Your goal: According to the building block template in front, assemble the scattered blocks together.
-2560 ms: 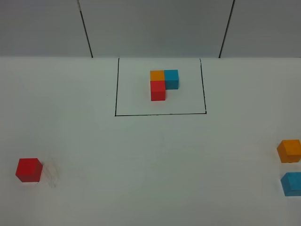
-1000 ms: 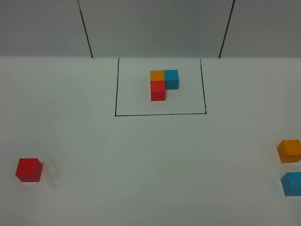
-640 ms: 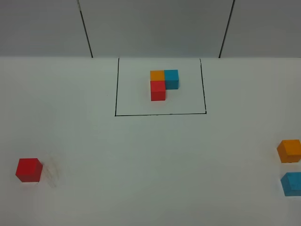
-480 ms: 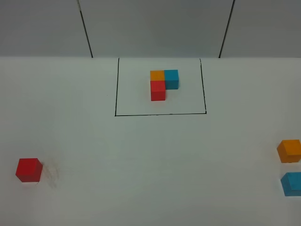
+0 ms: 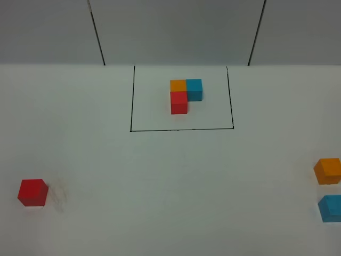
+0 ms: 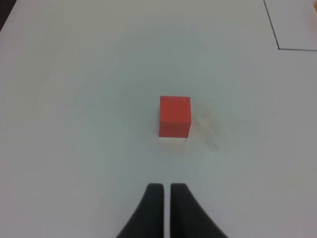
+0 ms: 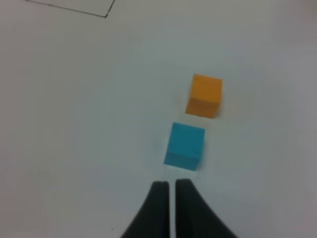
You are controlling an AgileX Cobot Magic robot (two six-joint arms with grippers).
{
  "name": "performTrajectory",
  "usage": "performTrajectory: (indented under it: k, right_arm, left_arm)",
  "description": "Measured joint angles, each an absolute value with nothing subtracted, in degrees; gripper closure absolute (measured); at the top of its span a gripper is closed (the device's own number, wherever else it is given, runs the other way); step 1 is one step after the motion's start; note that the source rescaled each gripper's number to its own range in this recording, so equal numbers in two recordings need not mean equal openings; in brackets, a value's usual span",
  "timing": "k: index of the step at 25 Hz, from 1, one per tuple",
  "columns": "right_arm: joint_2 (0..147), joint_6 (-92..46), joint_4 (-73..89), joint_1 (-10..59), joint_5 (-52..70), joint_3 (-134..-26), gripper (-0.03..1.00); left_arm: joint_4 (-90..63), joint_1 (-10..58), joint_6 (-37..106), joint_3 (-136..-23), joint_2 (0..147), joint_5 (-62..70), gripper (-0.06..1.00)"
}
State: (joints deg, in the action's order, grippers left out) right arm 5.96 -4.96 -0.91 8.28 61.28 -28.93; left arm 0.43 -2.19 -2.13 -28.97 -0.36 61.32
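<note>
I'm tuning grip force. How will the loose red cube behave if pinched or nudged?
The red cube looks rigid with flat faces, so it should slide, not roll. Its matte surface probably grips well. Small, likely light; a nudge may skid it across the table.

Resembles a lab test bench: plain white tabletop point(image 5: 170, 181), grey partition panels point(image 5: 176, 32) at 12 o'clock, black rectangle point(image 5: 181, 129) drawn on it.

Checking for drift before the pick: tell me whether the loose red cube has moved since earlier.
No. The loose red cube keeps its place, near-left of the black frame.
</note>
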Motion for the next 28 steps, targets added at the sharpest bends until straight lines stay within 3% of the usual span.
performTrajectory:
  k: [28]
  right_arm:
    - [5.96,-4.96,-0.91,8.28,61.28,-28.93,0.97]
  left_arm:
    - [0.43,-2.19,-2.13,-28.97,-0.36,61.32,0.91]
